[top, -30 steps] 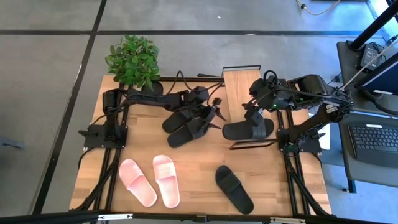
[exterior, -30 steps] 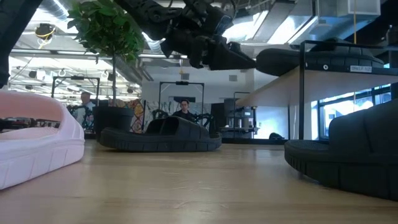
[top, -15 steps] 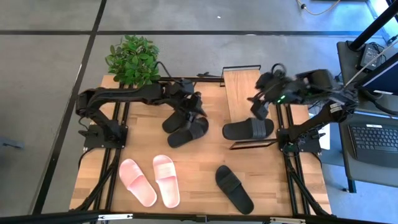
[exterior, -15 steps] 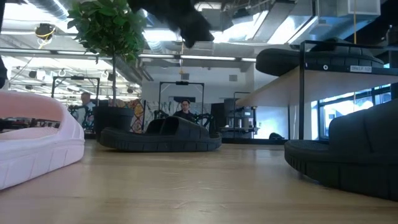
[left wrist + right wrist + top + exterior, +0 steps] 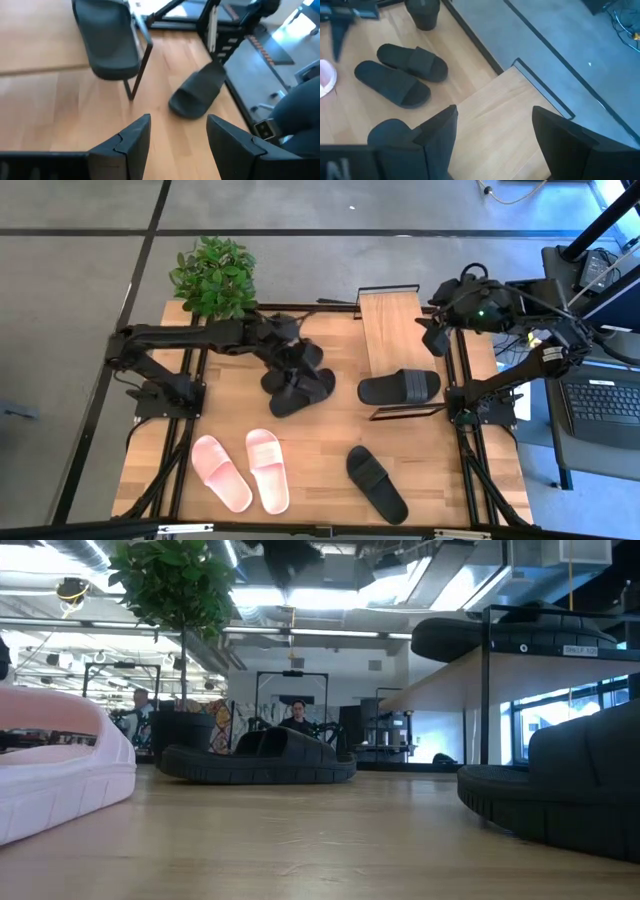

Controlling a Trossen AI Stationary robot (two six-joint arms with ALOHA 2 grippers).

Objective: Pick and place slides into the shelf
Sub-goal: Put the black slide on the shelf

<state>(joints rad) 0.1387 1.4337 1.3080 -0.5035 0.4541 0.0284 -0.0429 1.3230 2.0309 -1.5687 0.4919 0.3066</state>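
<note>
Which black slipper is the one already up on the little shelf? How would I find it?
Find the small rack with a light wooden board top and thin black metal frame, standing on the big wooden table. One matte black slide sandal lies across the board's near end. Unlike the other black slides, it is the only one raised off the tabletop, and it lies alone.

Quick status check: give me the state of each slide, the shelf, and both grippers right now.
Black slide on the shelf: resting on the board's near end.
Two black slides: on the table, side by side, beneath the left arm.
Lone black slide: on the table, unplaced.
Two pale pink slides: on the table, unplaced.
Light wooden shelf: far end bare.
Left gripper: open, empty.
Right gripper: open, empty.
</note>
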